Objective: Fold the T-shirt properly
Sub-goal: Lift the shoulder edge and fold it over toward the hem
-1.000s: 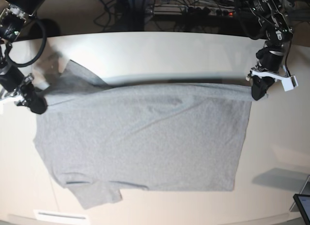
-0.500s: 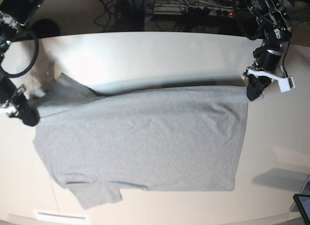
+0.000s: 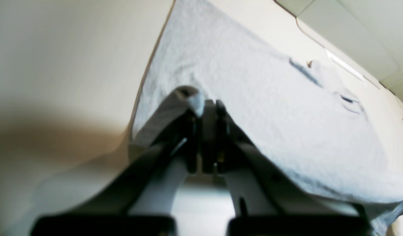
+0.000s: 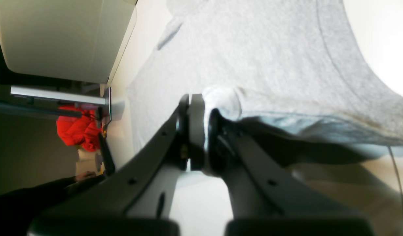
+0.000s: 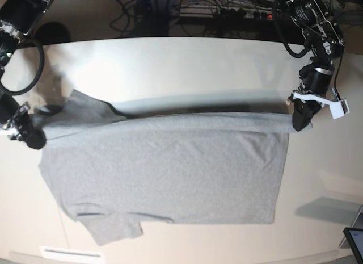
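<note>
T-shirt [image 5: 170, 173], heather-grey, plain on its visible side, lying across the white table [image 5: 187, 65] with its upper edge raised between the two grippers. Its main panel lies flat on the tabletop; one sleeve-like flap projects from the lower edge at the base view's lower left, and a darker grey portion extends beyond the raised edge at that view's upper left. The raised edge runs as a shallow band across the base view, casting a shadow on the table. Left gripper [image 5: 303, 115]: fingers pressed together, pinching one end of the raised edge at the base view's right. Right gripper [image 5: 35, 138]: fingers likewise closed, pinching the opposite end at that view's left. Red cloth [image 4: 78, 127], bunched, well apart from the shirt, beyond the table in the right wrist view.
</note>
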Controlling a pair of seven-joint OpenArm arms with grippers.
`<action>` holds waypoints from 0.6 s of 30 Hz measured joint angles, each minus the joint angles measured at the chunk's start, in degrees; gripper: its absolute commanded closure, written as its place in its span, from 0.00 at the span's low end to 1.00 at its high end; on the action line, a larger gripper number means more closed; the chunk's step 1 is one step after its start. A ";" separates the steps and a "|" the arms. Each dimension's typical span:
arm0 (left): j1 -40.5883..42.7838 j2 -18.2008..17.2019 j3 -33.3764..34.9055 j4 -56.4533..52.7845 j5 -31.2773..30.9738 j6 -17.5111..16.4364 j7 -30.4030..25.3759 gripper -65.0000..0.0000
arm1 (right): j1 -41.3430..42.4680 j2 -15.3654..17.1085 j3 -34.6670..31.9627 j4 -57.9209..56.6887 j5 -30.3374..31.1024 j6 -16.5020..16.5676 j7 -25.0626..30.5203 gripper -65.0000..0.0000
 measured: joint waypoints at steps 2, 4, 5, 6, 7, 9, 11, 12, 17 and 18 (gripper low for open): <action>-1.42 0.00 -0.02 -0.02 0.07 1.95 0.04 1.00 | 0.24 0.00 0.00 -0.13 -0.07 0.00 -0.02 1.00; -2.58 -0.02 -0.02 -0.02 0.04 2.29 -0.04 1.00 | 1.03 0.02 -0.02 -1.40 0.07 0.02 0.02 1.00; -3.15 -0.02 -0.02 -0.20 0.02 2.32 -0.04 1.00 | 1.31 0.02 -0.13 -2.01 0.04 0.02 0.07 1.00; -3.82 -0.02 0.00 -0.87 -0.04 2.29 -0.09 1.00 | 1.57 0.00 -0.15 -2.67 0.04 0.00 0.07 1.00; -4.52 0.00 0.00 -1.77 -0.02 2.29 -0.07 1.00 | 1.64 0.02 -0.22 -3.08 0.02 0.02 -0.02 1.00; -5.40 0.00 0.00 -3.56 -0.07 2.47 -0.04 1.00 | 2.05 0.02 -0.22 -3.74 -0.28 0.00 -0.02 1.00; -5.95 0.00 -0.07 -5.38 0.04 2.51 -0.02 1.00 | 2.82 0.00 -0.24 -3.98 -0.13 0.02 -0.24 1.00; -6.23 0.00 -0.07 -6.25 -0.02 2.49 0.00 1.00 | 3.45 0.02 -0.22 -4.13 -0.31 0.00 -0.11 1.00; -7.10 0.00 -0.11 -7.69 0.31 2.49 -3.48 1.00 | 5.75 0.13 -3.45 -6.97 -3.10 0.02 0.22 1.00; -7.72 -0.02 -0.09 -7.96 1.66 2.51 -3.78 1.00 | 6.05 0.09 -4.44 -7.72 -3.13 0.02 0.31 1.00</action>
